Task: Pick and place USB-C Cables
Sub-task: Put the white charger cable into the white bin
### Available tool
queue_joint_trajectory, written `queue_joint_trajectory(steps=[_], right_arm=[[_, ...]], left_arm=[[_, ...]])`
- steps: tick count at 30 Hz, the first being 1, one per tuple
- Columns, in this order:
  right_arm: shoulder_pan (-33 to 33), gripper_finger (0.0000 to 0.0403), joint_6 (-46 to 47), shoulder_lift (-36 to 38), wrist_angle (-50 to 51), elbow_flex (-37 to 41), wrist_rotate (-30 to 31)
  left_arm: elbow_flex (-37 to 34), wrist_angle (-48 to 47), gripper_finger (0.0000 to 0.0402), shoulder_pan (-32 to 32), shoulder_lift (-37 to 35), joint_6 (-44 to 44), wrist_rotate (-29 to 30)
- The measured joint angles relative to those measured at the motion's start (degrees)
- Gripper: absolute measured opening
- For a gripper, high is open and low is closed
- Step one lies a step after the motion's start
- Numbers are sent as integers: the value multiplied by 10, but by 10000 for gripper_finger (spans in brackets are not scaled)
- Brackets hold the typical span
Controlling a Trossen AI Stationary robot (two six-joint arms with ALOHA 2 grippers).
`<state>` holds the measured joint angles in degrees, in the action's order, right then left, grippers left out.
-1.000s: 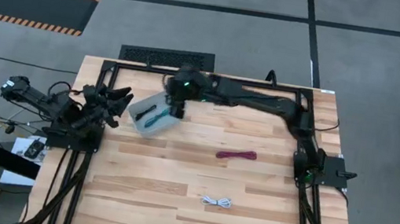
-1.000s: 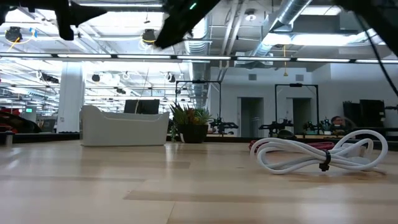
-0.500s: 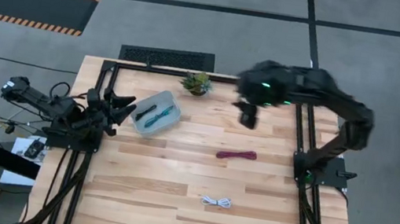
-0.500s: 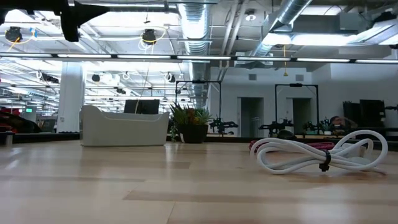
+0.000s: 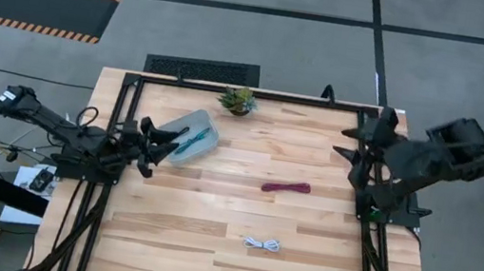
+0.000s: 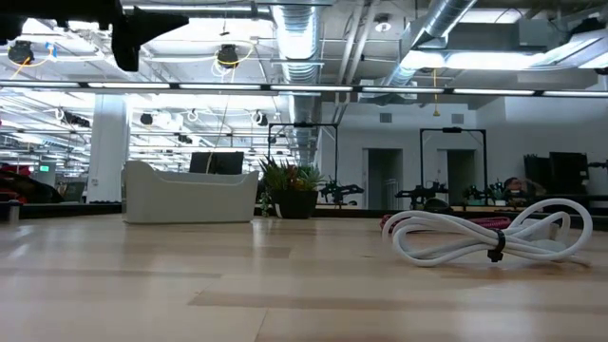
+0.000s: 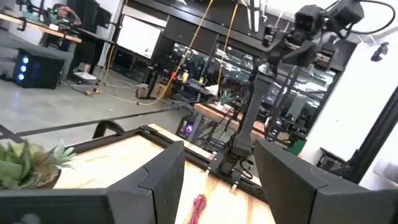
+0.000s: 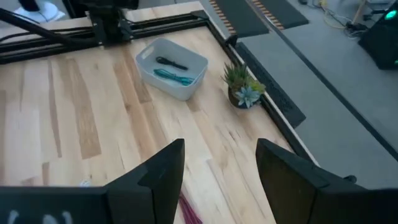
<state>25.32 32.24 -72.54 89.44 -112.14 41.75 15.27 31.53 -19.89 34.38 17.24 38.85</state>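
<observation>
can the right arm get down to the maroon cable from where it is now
Probably yes. The maroon cable lies alone on bare wood near the table's middle, with nothing on or beside it. The right gripper hangs open at the table's right edge, empty, with only open table between them.

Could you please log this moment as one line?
bin: teal, black cables | table: maroon, white | claws: left, right open, empty

Two cables [image 8: 174, 70] in bin [image 5: 201, 143] left of plant [image 5: 238, 100]; two cables [image 5: 286, 187] on table [image 5: 210, 217]
</observation>
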Motion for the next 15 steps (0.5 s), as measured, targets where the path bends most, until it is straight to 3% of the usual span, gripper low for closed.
queue_joint_trajectory(steps=[3,7,15], right_arm=[[45,220,44,18,0,44,25],[81,220,92,21,-6,85,48],[109,220,113,-2,-18,141,50]], left_arm=[[0,35,182,9,30,5,-4],[22,46,182,22,67,14,-54],[130,-29,182,34,189,1,-92]])
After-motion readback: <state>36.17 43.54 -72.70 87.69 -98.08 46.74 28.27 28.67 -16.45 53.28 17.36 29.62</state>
